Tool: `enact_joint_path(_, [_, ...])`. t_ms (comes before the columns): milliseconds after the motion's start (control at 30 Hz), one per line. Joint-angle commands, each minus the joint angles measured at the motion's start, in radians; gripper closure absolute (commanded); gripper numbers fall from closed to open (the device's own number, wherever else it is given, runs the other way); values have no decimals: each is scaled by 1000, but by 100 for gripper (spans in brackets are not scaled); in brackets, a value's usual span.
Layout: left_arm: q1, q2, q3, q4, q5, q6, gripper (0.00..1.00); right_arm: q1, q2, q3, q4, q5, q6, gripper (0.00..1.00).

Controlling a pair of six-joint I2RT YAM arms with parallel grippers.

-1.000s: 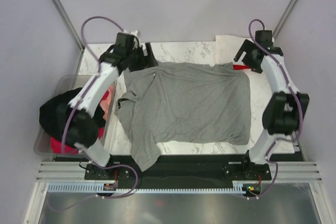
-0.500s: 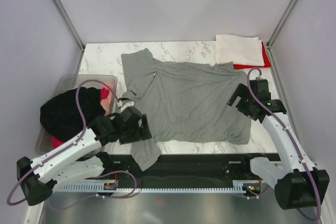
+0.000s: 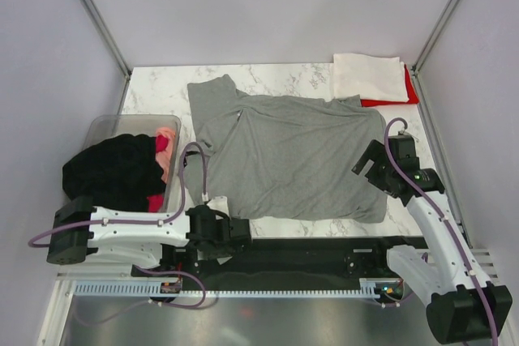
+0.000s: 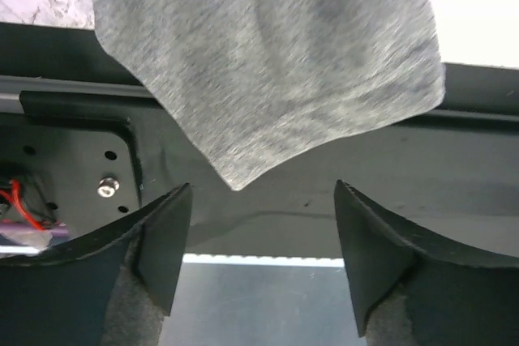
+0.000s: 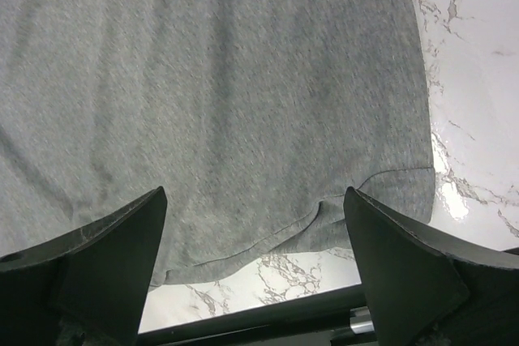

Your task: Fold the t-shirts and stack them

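Along near edge of grey t-shirt (image 3: 292, 155), left end effector (image 4: 263, 187) and right end effector (image 5: 255, 192), agape, empty

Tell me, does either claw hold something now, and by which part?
Nothing is held. The left claw stands open just short of the grey shirt's sleeve tip; the right claw is open over the hem.

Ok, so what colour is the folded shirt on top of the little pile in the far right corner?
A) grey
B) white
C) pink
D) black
B: the folded white t-shirt lies on top of the red t-shirt, whose edge peeks out beneath it.
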Motion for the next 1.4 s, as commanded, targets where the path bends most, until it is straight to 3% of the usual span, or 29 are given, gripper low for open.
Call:
enact_joint_path(0, [-9,-29,-10,34,-79,-115,25,5,-30,-21,-6,11,-6,2])
enact_joint_path(100, [-9,-43,-71,96,-56,-123,30,3,-35,-44,-1,14,-6,2])
enact_joint_path(433, [-9,-100,-225,226,-5,-158,34,3,-57,-67,1,87,74,2])
enact_joint_path(467, [-7,-106,-232,234,-14,-158,42,3,-69,-76,1,92,88,2])
enact_joint_path(533, [-6,-138,-255,254,-28,-163,48,5,-81,-103,1,90,106,2])
enact_joint_path(733, [-7,-222,-309,314,-96,-161,97,3,-90,-168,-12,138,169,2])
enact_joint_path(1000, [-1,-273,-358,377,-126,-135,98,3,46,-285,181,98,168,2])
enact_joint_path(1267, [14,-377,-423,412,-130,-128,98,-3,357,-165,339,222,83,2])
enact_joint_path(1367, [23,-428,-450,423,-131,-120,98,-58,510,-96,418,199,-8,2])
